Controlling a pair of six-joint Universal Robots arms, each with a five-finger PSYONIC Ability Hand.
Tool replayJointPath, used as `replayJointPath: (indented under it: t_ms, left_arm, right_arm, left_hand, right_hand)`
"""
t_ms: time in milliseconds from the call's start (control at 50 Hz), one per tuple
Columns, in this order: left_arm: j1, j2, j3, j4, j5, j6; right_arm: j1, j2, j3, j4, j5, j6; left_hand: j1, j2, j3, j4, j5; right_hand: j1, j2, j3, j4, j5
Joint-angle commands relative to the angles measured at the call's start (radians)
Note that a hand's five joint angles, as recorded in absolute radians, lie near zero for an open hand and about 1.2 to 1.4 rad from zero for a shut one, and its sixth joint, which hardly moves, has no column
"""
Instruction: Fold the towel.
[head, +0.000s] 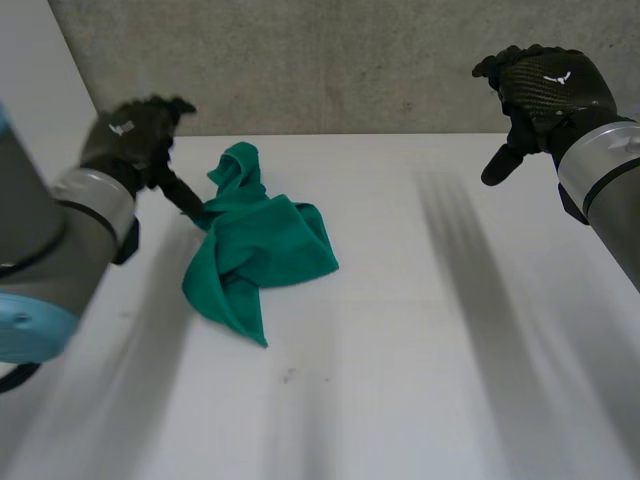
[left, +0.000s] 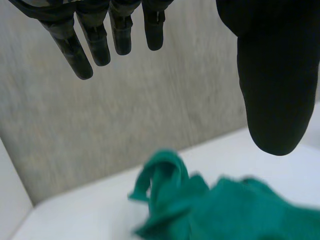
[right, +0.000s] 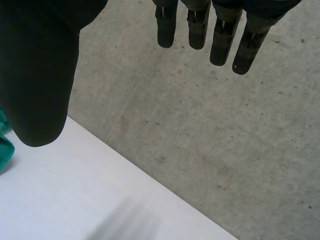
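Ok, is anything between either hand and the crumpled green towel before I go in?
Nothing visible does. The crumpled green cloth towel lies alone on the white table. The left hand is open just beside the towel's far edge; the right hand is open off to the other side, with bare tabletop between.

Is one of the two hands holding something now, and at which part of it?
Nothing is held. The left hand hangs open by the green towel, fingers straight; the right hand is open, away from it.
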Motion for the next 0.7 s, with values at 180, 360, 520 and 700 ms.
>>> replayJointPath:
  t_ms: [180, 360, 520, 700]
  left_arm:
    - [-0.059, -0.475, 0.163, 0.052, -0.146, 0.203]
    - [-0.054, -0.488, 0.189, 0.072, -0.143, 0.197]
    - [-0.093, -0.113, 0.132, 0.087, -0.144, 0.157]
    - [-0.128, 0.153, 0.14, 0.109, -0.101, 0.131]
  right_arm:
    - [0.004, 0.03, 0.01, -0.002, 0.004, -0.03]
    - [0.001, 0.074, -0.008, -0.002, 0.006, -0.033]
    - [-0.012, 0.103, -0.033, 0.001, 0.019, -0.041]
    - [0.004, 0.208, -0.065, 0.032, 0.009, 0.045]
  left_hand:
    - [0.104, 0.109, 0.104, 0.11, 0.098]
    - [1.179, 1.183, 1.178, 1.184, 1.173]
    - [1.179, 1.183, 1.178, 1.184, 1.173]
    - [1.179, 1.183, 1.178, 1.184, 1.173]
  right_hand:
    - [-0.002, -0.034, -0.037, -0.057, -0.052]
    - [-0.002, -0.034, -0.037, -0.057, -0.052]
    - [-0.002, -0.034, -0.037, -0.057, -0.052]
    - [-0.002, -0.034, -0.037, -0.057, -0.052]
